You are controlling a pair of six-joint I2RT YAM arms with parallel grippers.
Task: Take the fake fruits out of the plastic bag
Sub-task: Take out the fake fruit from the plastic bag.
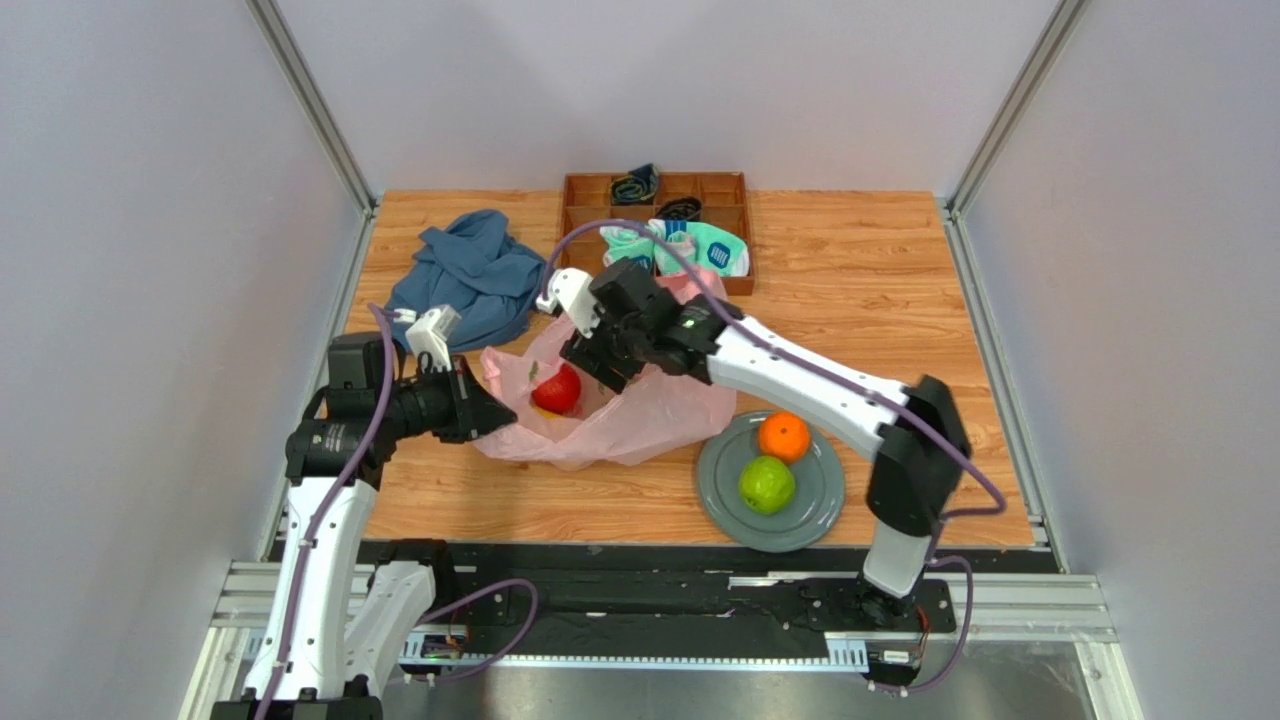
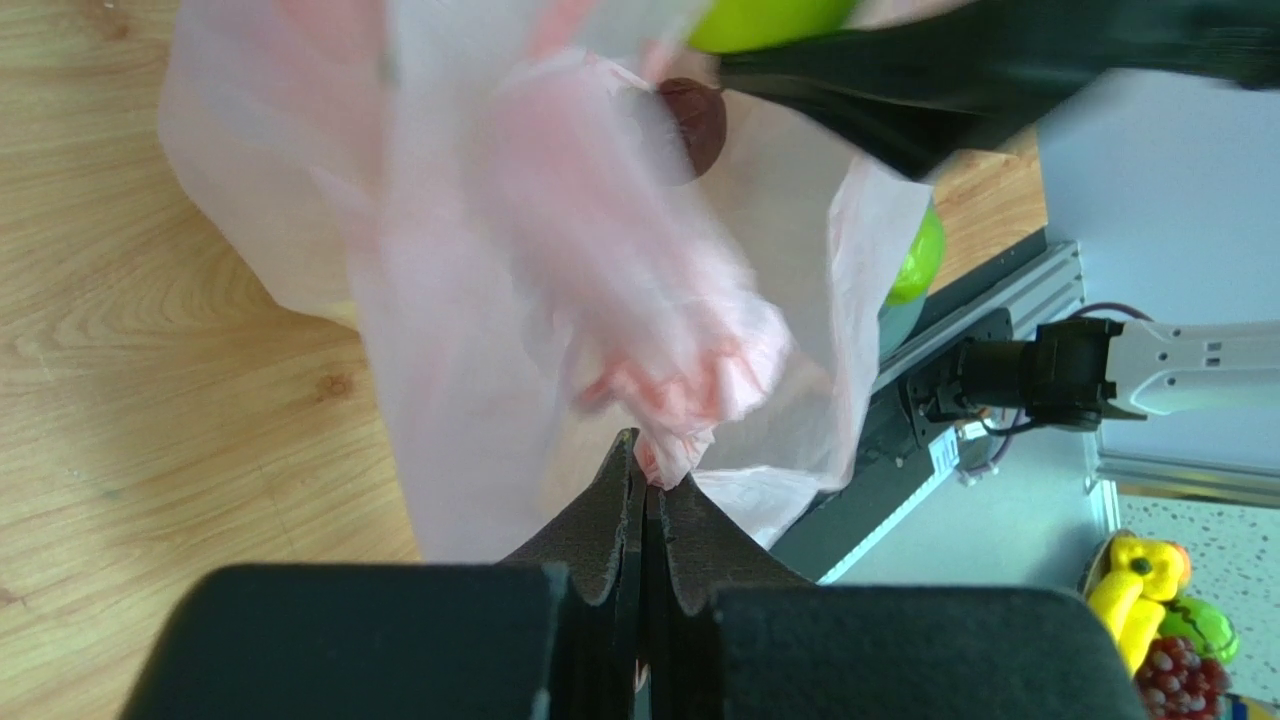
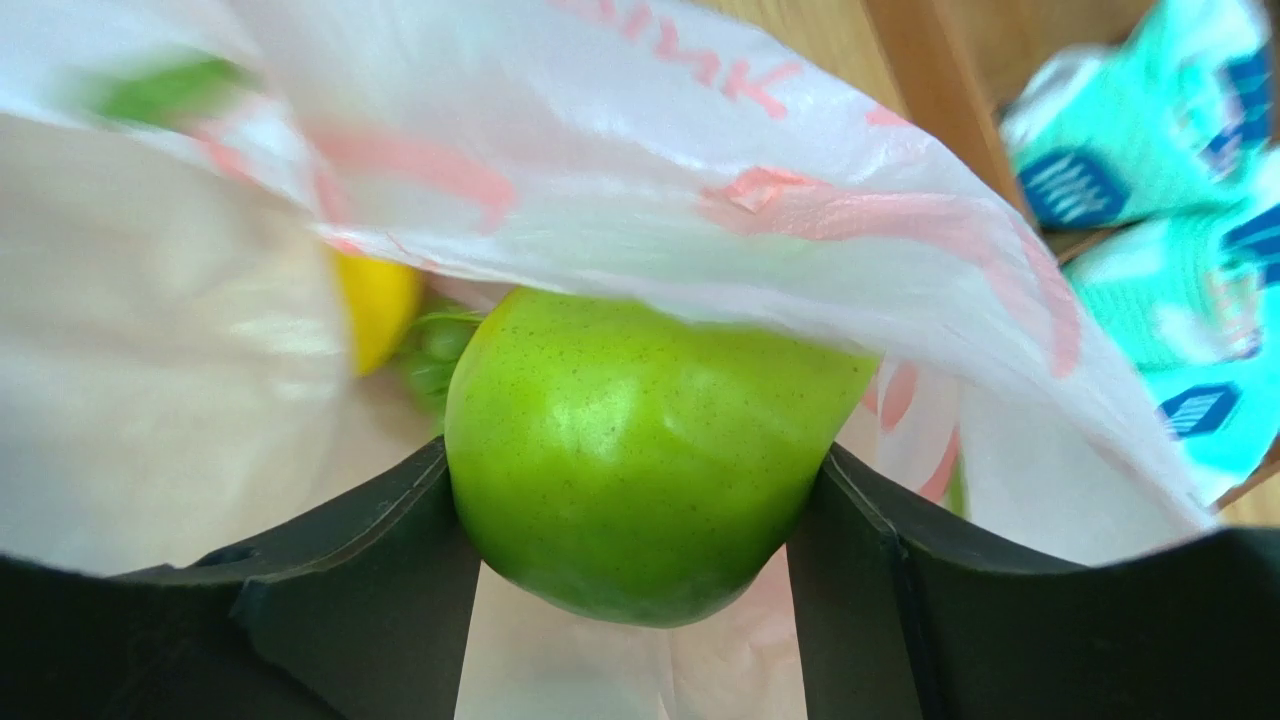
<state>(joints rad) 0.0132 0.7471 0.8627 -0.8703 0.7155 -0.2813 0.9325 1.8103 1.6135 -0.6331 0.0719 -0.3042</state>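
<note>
The pink plastic bag (image 1: 639,423) lies in the middle of the table with a red apple (image 1: 558,392) showing in its mouth. My left gripper (image 1: 489,413) is shut on the bag's bunched edge (image 2: 676,428) and holds it up. My right gripper (image 1: 586,357) is at the bag's mouth, shut on a green pear (image 3: 646,450). A yellow lemon (image 3: 373,300) and green grapes (image 3: 436,348) lie behind the pear inside the bag (image 3: 676,165). A dark plum (image 2: 694,120) shows through the film. An orange (image 1: 783,437) and a green apple (image 1: 766,485) sit on the grey plate (image 1: 724,510).
A blue cloth (image 1: 473,278) lies at the back left. A wooden tray (image 1: 586,192) at the back holds dark items, with teal-and-white socks (image 1: 694,245) over its front edge. The grey plate is right of the bag, in front of the right arm's base.
</note>
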